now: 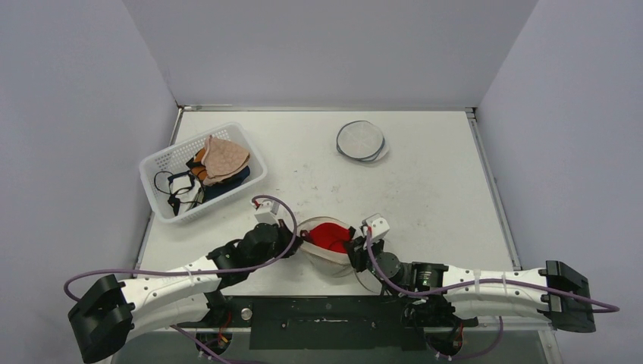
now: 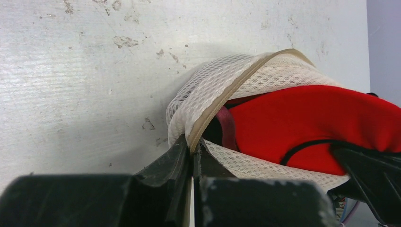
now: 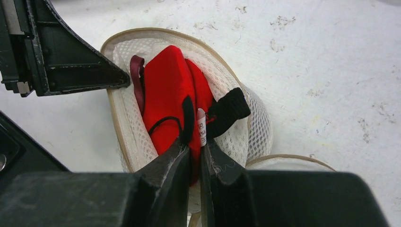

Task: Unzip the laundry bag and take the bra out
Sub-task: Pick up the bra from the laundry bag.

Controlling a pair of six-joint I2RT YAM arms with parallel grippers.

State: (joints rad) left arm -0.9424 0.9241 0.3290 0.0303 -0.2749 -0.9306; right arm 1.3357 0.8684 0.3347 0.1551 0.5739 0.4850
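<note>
The white mesh laundry bag (image 1: 324,260) lies open at the near middle of the table, its beige zipper rim (image 2: 222,97) spread wide. A red bra (image 1: 328,235) with black trim sits inside it, bulging out of the opening (image 3: 165,90). My left gripper (image 2: 194,150) is shut on the bag's beige rim at the left side (image 1: 297,236). My right gripper (image 3: 195,145) is shut on the red bra's edge next to its white label, at the bag's right side (image 1: 354,250). The left gripper's black fingers (image 3: 85,71) show in the right wrist view.
A white plastic basket (image 1: 163,163) at the back left holds a peach bra and dark garments. Another round mesh laundry bag (image 1: 361,141) lies flat at the back middle. Part of the bag's loose rim (image 3: 288,160) curls on the table by my right fingers.
</note>
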